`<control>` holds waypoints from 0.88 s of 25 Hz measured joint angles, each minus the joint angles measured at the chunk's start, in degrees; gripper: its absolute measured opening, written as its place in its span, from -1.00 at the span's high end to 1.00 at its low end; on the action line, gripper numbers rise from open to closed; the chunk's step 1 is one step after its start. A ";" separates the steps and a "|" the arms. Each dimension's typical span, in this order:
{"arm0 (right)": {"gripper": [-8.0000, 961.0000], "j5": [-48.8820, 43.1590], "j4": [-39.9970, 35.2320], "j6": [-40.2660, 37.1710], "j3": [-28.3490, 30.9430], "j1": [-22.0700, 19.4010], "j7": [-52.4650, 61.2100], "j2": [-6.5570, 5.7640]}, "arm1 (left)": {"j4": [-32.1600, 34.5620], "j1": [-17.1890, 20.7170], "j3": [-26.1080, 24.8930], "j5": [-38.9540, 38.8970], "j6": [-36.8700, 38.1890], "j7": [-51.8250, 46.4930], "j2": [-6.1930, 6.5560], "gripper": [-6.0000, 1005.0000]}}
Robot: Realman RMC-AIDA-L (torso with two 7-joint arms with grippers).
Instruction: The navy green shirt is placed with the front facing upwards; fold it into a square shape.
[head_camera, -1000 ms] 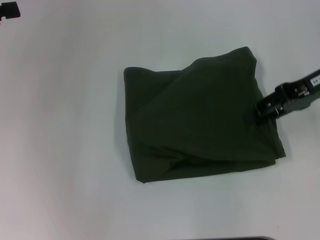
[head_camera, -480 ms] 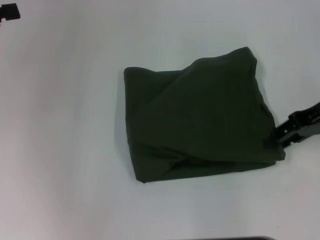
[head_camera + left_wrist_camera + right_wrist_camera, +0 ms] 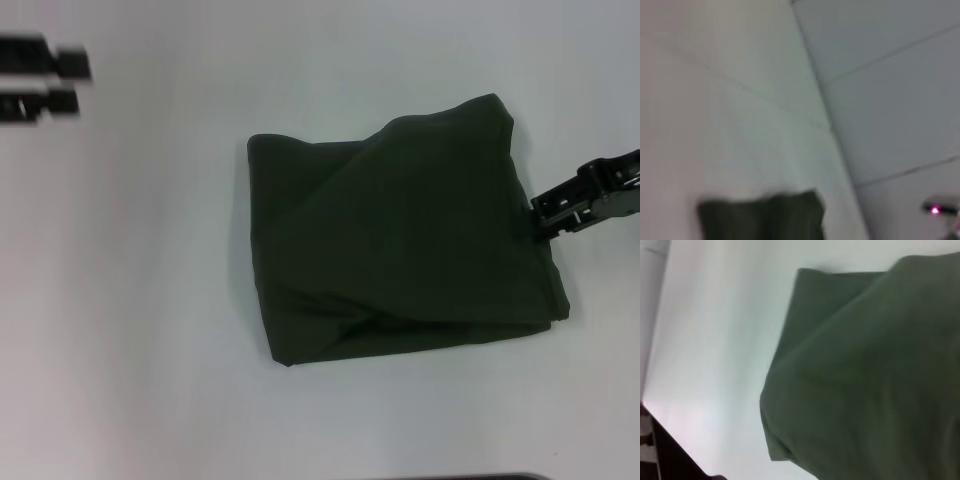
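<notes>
The navy green shirt (image 3: 400, 235) lies folded into a rough, lumpy square in the middle of the white table (image 3: 130, 300). Its lettering and collar are hidden inside the folds. My right gripper (image 3: 548, 214) sits at the shirt's right edge, about halfway along it, touching or nearly touching the cloth. My left gripper (image 3: 62, 82) hovers far off at the back left with its two fingers (image 3: 72, 63) apart and nothing between them. The right wrist view is partly filled by the shirt (image 3: 870, 380). A corner of the shirt (image 3: 760, 217) shows in the left wrist view.
Bare white tabletop surrounds the shirt on all sides. The left wrist view shows the table's edge with grey floor (image 3: 890, 100) beyond it. A dark strip (image 3: 460, 477) runs along the near edge of the table.
The right gripper slid down the shirt's right edge to its near right corner, then back up to mid-edge. The left gripper came further into view from the back left. The shirt kept its shape.
</notes>
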 joint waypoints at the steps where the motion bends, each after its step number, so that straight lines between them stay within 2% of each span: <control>1: -0.11 0.16 0.04 -0.12 -0.21 0.01 -0.09 0.10 | -0.38 0.12 1.51 1.44 -0.06 0.23 -0.29 -0.19; 7: -0.11 1.04 0.30 1.28 0.38 -0.14 -0.30 0.20 | 0.98 0.19 5.16 4.53 -3.15 2.60 -2.43 -0.19; 9: -0.11 2.58 0.37 1.28 0.42 -0.12 -0.31 0.33 | 1.81 0.16 6.43 4.98 -4.56 2.84 -3.52 -0.19; 11: -0.11 3.07 0.39 1.31 0.42 -0.07 -0.31 0.35 | 2.42 0.20 7.88 6.29 -6.60 2.88 -5.31 -0.19; 14: -0.11 4.49 0.40 1.41 0.54 -0.03 -0.31 0.30 | 3.57 0.03 9.07 7.36 -8.70 3.60 -7.21 -0.19; 19: -0.11 7.14 0.40 2.81 1.80 -0.56 -0.32 -0.12 | 7.21 -1.90 9.33 7.15 -9.85 4.93 -7.87 -0.19; 22: -0.11 7.25 0.40 3.95 2.31 -0.96 -0.38 -0.37 | 7.25 -3.06 10.48 7.47 -14.50 4.76 -8.46 -0.19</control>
